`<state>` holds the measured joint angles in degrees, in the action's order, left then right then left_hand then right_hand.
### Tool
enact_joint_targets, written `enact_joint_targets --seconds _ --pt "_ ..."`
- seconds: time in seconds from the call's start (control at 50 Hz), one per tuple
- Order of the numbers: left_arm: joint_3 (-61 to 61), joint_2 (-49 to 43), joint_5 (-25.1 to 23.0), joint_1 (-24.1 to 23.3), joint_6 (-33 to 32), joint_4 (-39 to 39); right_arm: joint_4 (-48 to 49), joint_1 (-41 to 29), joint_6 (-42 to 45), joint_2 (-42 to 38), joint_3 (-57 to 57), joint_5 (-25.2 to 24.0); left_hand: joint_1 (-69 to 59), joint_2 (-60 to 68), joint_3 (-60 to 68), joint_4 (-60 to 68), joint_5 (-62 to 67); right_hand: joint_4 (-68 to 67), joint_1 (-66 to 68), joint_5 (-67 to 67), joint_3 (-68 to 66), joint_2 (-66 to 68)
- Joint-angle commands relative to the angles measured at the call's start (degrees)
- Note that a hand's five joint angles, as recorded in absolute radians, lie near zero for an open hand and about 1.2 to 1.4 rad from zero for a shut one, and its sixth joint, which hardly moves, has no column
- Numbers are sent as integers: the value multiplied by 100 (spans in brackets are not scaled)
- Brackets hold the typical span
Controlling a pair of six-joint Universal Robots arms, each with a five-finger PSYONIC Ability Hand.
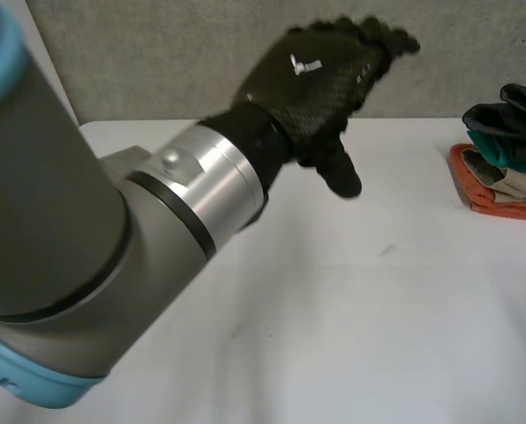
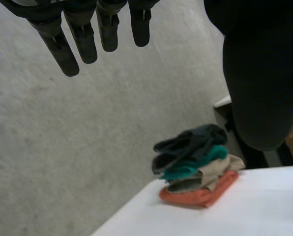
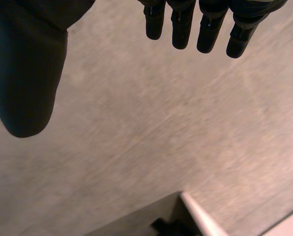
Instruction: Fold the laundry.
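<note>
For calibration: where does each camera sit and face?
Head view: behind the arms, looking down at the white table; left arm, open left hand.
Left wrist view: along that palm toward the dark, teal, beige, orange cloth stack.
Right wrist view: past open right hand, toward grey wall.
Head and left wrist share the stack.

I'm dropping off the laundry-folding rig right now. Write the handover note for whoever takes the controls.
Left hand: open, raised above the white table, holding nothing.
Right hand: open, fingers straight, holding nothing, facing the grey wall.
Laundry: pile of cloths at the table's right edge, orange at the bottom, then beige, teal, dark.
Done: cloths stacked.
Left: the dark top cloth looks bunched; probably refold it.
</note>
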<state>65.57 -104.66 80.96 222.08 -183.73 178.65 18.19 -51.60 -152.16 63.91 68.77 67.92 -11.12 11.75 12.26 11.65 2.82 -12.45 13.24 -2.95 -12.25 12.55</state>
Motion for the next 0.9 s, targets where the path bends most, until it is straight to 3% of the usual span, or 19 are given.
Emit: enact_joint_targets --seconds 0.02,0.1,0.14,0.24,0.26,0.32,0.34,0.44,0.58,0.62,0.68,0.7,0.78,0.9 --pt "26 358 769 440 -215 266 658 -1061 -762 1377 742 -68 -78 15 -36 25 -92 245 -324 295 225 -255" --pt "254 402 1394 1405 -890 346 1291 -1967 -965 1967 1629 -744 6 -69 -120 -58 -175 245 -324 295 225 -255" --pt "369 367 1422 1732 -1199 355 1597 -2510 -904 2151 2268 -1164 73 -136 -187 -126 -243 245 -324 295 225 -255" --pt "703 -150 1344 2664 -2131 644 1696 -3443 -456 2179 3290 -1475 112 -175 -226 -165 -282 245 -324 295 225 -255" --pt "764 -456 1256 3031 -2358 741 1653 -3584 -324 2152 3423 -1466 112 -175 -226 -165 -282 245 -324 295 225 -255" --pt "800 -932 1028 3473 -2624 882 1398 -4085 238 1995 3801 -1396 112 -175 -226 -165 -282 245 -324 295 225 -255" --pt "756 -1299 748 3718 -2711 900 1310 -4174 352 1898 3871 -1370 112 -175 -226 -165 -282 245 -324 295 225 -255" --pt "546 -2207 -115 4212 -2818 900 792 -4429 898 1213 4126 -1028 57 -120 -171 -110 -227 245 -324 295 225 -255" --pt "-122 -3323 -90 4467 -2835 900 668 -4394 978 1027 4373 -851 -596 533 482 543 426 245 -324 295 225 -255" --pt "-237 -3456 -28 4467 -2844 900 668 -4394 995 1027 4417 -816 -1854 1791 1740 1801 1684 245 -324 295 225 -255" --pt "-264 -3518 34 4441 -2853 917 668 -4385 995 1027 4443 -807 -6102 6039 5988 6049 5933 245 -324 295 225 -255" --pt "-255 -3500 34 4406 -2853 926 668 -4385 987 1027 4452 -798 -6880 6817 6766 6828 6711 245 -324 295 225 -255" --pt "-202 -3290 43 4125 -2730 1040 685 -4359 960 1088 4470 -772 -6888 6825 6774 6835 6718 245 -324 295 225 -255" --pt "456 -1665 34 3089 -1940 1347 703 -4307 925 1238 4487 -710 -6888 6825 6774 6835 6718 245 -324 295 225 -255"
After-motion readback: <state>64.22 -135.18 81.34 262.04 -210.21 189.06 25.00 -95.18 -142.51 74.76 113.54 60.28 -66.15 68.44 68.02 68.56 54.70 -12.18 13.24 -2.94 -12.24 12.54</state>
